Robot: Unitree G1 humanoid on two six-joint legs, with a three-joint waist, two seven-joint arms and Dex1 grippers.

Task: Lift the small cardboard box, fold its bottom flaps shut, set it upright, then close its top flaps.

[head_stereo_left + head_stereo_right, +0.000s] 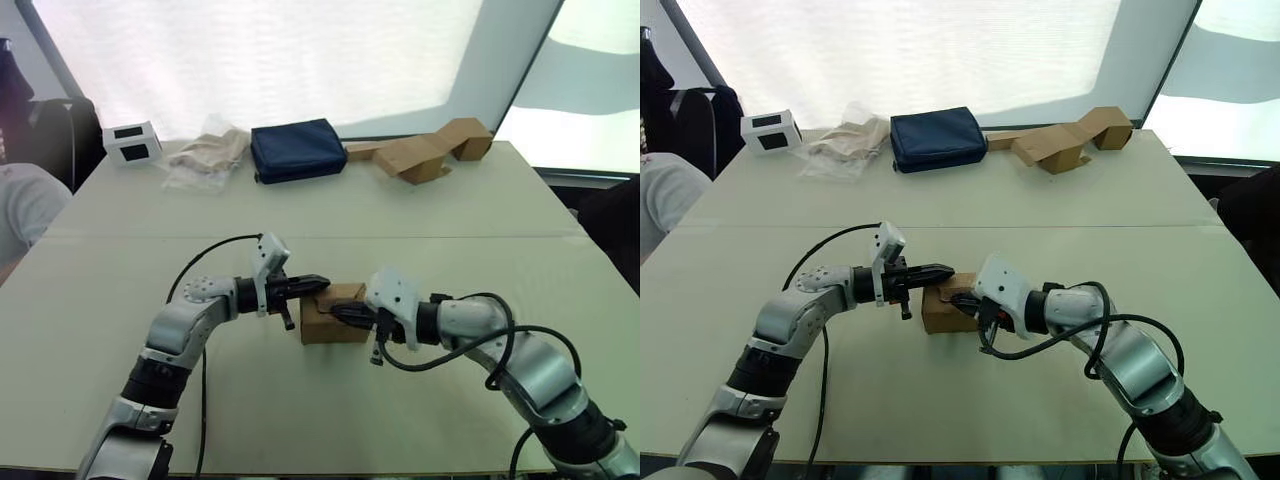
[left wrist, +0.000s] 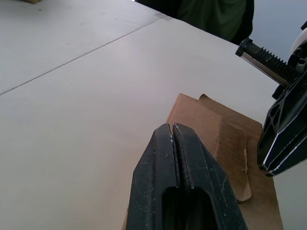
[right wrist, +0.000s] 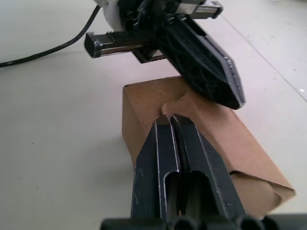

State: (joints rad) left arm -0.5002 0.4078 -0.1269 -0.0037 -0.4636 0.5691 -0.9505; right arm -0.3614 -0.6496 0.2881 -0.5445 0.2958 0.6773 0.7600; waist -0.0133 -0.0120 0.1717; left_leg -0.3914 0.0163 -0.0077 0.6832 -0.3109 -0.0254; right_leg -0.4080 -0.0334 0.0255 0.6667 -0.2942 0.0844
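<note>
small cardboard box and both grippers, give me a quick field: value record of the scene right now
box: small cardboard box on the table, between the two grippers
top flaps: top flaps folded down
left gripper: left gripper shut, tips over the box's top
right gripper: right gripper shut, tips at the box's side
far edge: white box with black panels, plastic bag, navy pouch, folded cardboard pieces

The table (image 1: 450, 215) holds one small cardboard box (image 1: 335, 318), one small white box with black panels (image 1: 133, 142), one dark blue pouch (image 1: 297, 150), one crumpled clear plastic bag (image 1: 205, 155) and one cluster of larger folded brown cardboard pieces (image 1: 430, 152). Two grippers are present, the left gripper (image 1: 318, 284) and the right gripper (image 1: 338, 313).
</note>
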